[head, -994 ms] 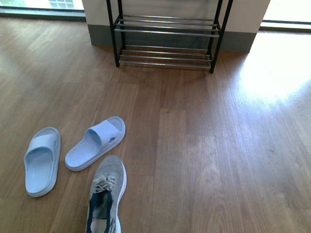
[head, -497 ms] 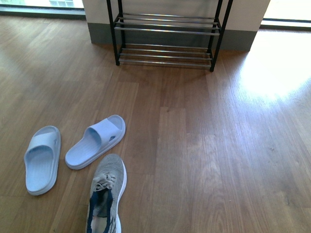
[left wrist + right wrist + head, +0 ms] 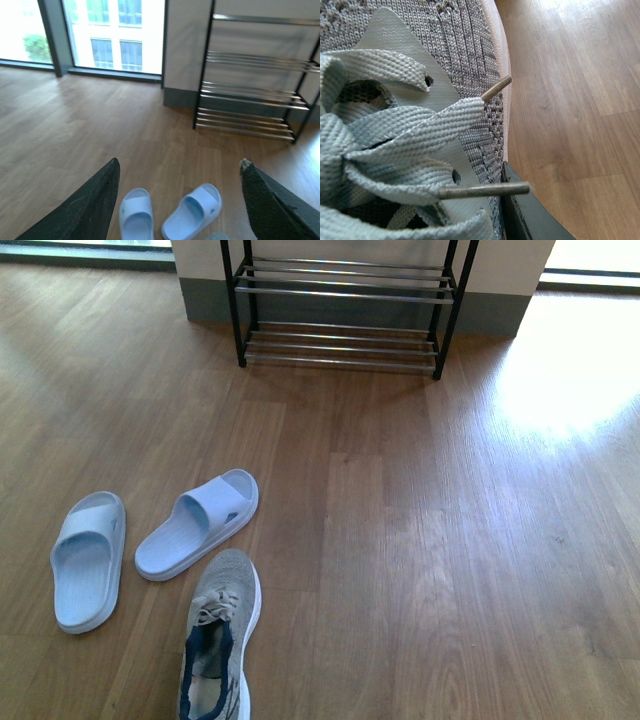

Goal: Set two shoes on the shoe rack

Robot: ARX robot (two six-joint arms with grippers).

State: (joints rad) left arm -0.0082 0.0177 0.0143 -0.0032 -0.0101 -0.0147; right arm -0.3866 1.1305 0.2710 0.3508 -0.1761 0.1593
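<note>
Wood-plank floor [image 3: 470, 540] fills your front view, with the shoe rack [image 3: 340, 340] standing at its far edge against the wall. Two pale blue sandals [image 3: 198, 523] lie at the near left. Just beside them, one grey sneaker [image 3: 220, 635] rests on the floor, toe toward the rack and well apart from it. Your left gripper [image 3: 180, 163] is spread wide with nothing between its fingers. Your right gripper [image 3: 530, 217] shows one dark finger against a grey knit sneaker's sole edge, laces close up — you cannot tell whether it grips
</note>
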